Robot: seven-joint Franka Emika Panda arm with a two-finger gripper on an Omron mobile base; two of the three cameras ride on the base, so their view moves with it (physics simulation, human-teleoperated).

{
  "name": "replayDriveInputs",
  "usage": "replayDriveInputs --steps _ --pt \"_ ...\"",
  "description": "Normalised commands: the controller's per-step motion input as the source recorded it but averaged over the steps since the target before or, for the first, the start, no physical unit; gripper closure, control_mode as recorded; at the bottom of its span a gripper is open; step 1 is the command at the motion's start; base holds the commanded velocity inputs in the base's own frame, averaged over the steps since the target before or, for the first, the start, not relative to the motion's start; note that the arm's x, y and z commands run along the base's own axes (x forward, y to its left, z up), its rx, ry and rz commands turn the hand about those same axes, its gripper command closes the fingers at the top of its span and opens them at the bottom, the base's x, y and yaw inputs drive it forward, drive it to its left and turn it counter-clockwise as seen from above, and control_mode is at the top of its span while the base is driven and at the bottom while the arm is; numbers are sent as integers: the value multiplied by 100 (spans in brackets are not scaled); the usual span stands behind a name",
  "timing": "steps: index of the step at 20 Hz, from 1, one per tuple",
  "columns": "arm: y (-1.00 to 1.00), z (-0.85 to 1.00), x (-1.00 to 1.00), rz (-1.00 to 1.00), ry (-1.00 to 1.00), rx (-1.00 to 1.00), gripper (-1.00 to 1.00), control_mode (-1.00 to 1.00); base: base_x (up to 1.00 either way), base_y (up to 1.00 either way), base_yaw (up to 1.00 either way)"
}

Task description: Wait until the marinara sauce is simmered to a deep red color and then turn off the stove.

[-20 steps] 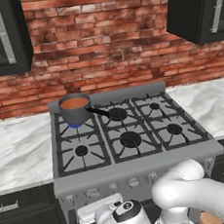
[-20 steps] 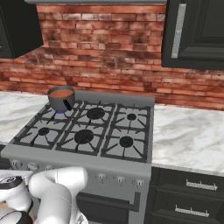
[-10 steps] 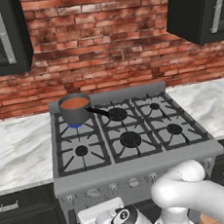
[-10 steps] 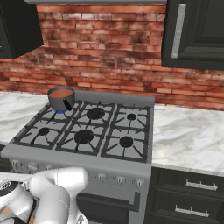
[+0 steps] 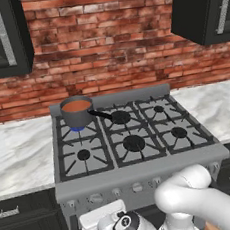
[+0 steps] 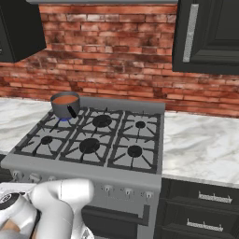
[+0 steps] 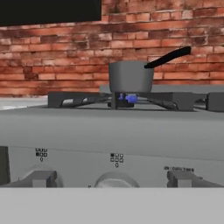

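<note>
Sitting on the stove's (image 5: 138,172) back-left burner over a blue flame (image 7: 127,98), the saucepan (image 5: 77,112) holds orange-red sauce (image 5: 76,106). Can't tell the gripper's state; 3 knobs (image 7: 116,179) show close ahead.

**Colours and patterns in the kitchen**

The sauce (image 5: 76,106) was seen as orange-red inside a grey saucepan (image 5: 76,114) with a black handle (image 5: 101,114). A blue flame (image 7: 127,98) was shown beneath it. The stove (image 5: 138,170) was rendered grey, its grates (image 5: 134,144) black. The counter (image 6: 200,144) was veined white marble, the wall (image 5: 109,42) mottled red brick, the cabinets (image 6: 207,35) black.
</note>
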Motion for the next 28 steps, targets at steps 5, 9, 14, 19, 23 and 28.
replayDriveInputs --steps 5,9,14,19,23,28 --pt "0 -2 15 -2 0 8 -100 -100 0 0 0" --pt "-1 -10 8 -6 0 13 -100 -100 0 0 0" --pt "-4 -17 1 -6 0 14 -100 -100 0 0 0" --pt "-20 -11 0 -1 0 12 -100 -100 0 0 0" --pt "-31 -9 0 0 0 11 -100 -100 0 0 0" --pt "-20 -12 0 0 0 10 -100 -100 0 0 0"
